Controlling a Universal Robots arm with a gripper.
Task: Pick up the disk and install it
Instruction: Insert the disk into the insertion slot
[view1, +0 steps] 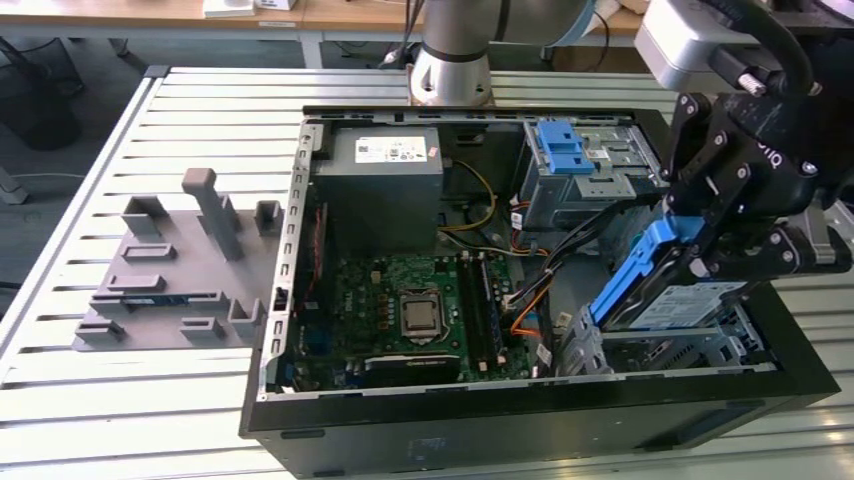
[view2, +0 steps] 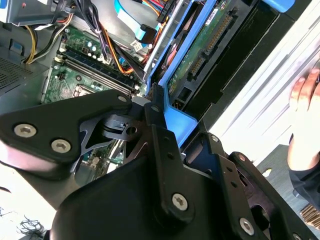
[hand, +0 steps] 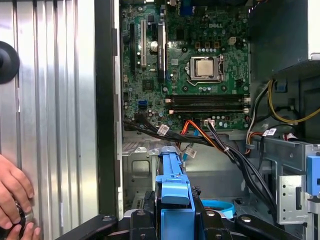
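Fixture of grey plastic (view1: 174, 270) sits at the exterior view's left on the slatted metal worktop (view1: 80, 420), well apart from the work. Beside it lies the open computer case (view1: 507, 425), its grey power supply (view1: 387, 185) and green motherboard (view1: 414, 305) exposed. Further right stands the drive cage (view1: 607, 185) with its blue latch (view1: 567, 150).

At the exterior view's right the gripper (view1: 727, 262) is clamped on the disk (view1: 667, 305), gripping it by the upper end of its blue carrier. The disk hangs about upright, its lower end at the mouth of the metal bay (view1: 681, 345) in the case's corner. Whether it touches the bay cannot be told. Orange and black cables (view1: 534, 295) run just beside that opening. In the first wrist view a person's hand (hand: 12, 200) rests on the worktop outside the case wall.

Seating the disk well looks to depend on squaring both rails to the bay's guides before pressing. The disk should go down evenly, so that neither rail binds. The cables need to be clear of the slot.
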